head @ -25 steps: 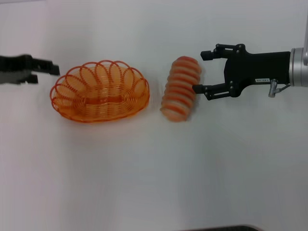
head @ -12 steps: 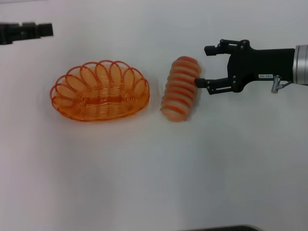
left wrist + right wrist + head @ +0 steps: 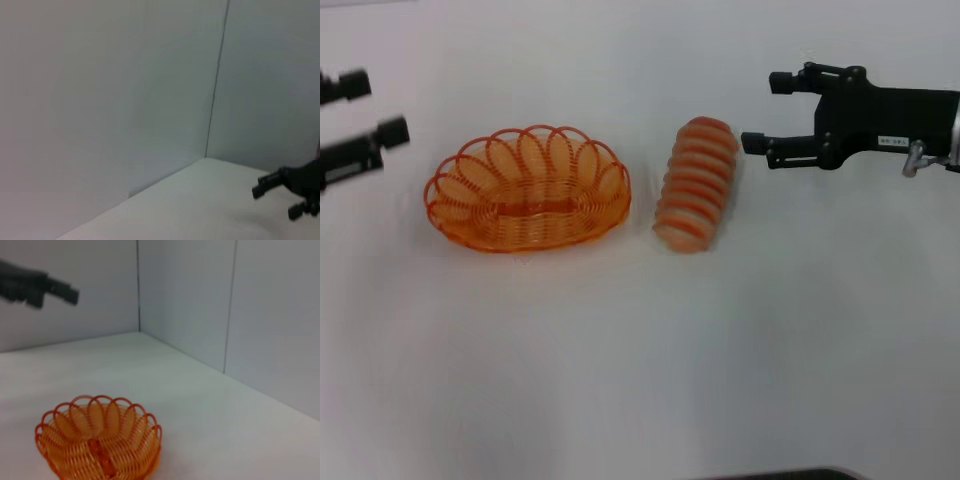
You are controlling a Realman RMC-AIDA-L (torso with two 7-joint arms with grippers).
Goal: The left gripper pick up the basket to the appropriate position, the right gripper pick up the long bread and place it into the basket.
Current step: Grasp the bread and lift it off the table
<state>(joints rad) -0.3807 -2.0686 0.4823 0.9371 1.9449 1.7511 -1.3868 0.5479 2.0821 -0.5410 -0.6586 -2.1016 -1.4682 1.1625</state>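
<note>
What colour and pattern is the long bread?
The long bread is pale tan with orange-red crosswise ridges, clearest in the head view.

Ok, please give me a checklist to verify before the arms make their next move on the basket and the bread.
1. Basket upright on table: ok.
2. Basket empty: ok.
3. Bread free, lying beside basket, not touching it: ok.
4. Right end effector open: ok.
5. Right end effector around bread: not ok, it is off to the side.
6. Left end effector open, at basket rim: not ok, it is away from the basket.
</note>
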